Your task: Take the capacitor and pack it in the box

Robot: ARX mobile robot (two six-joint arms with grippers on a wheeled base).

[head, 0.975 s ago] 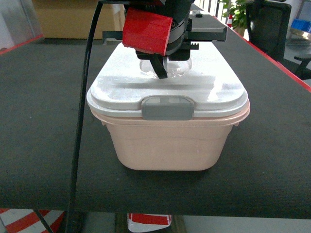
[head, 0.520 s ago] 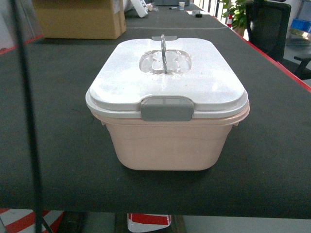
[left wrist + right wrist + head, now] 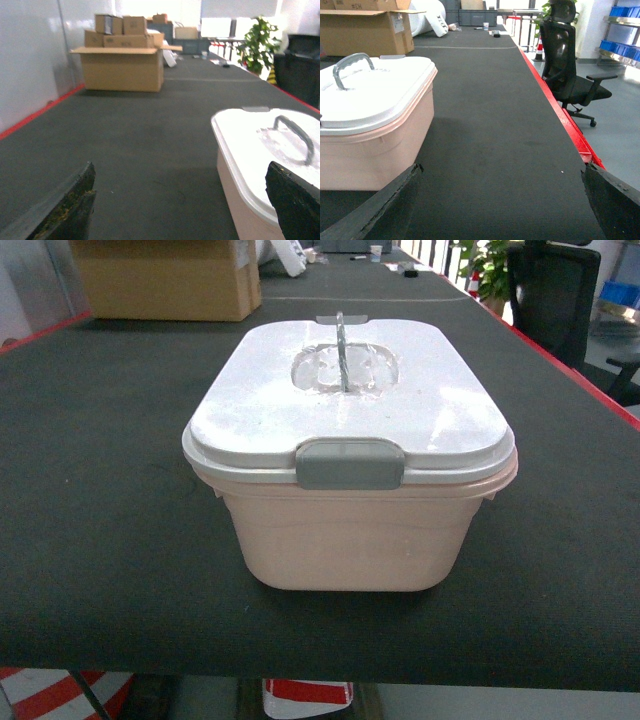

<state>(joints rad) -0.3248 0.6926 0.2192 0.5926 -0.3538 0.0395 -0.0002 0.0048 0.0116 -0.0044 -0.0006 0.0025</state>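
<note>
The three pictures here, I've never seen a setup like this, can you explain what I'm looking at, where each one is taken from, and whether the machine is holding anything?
This is a wheeled robot with two arms, each ending in a gripper. One picture looks forward from its head: a pale pink box with a white lid, latched by a grey clip, stands on a black table. The other two come from cameras on the wrists. The dark shapes at their lower corners are fingertips of the left gripper and right gripper, both spread open and empty. A cardboard carton stands farther back, and an office chair beside the table.

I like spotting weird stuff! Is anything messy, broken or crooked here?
Nothing looks broken or spilled. The box sits level on the black table, its lid closed and the grey latch down. Only its grey handle stands up.
</note>
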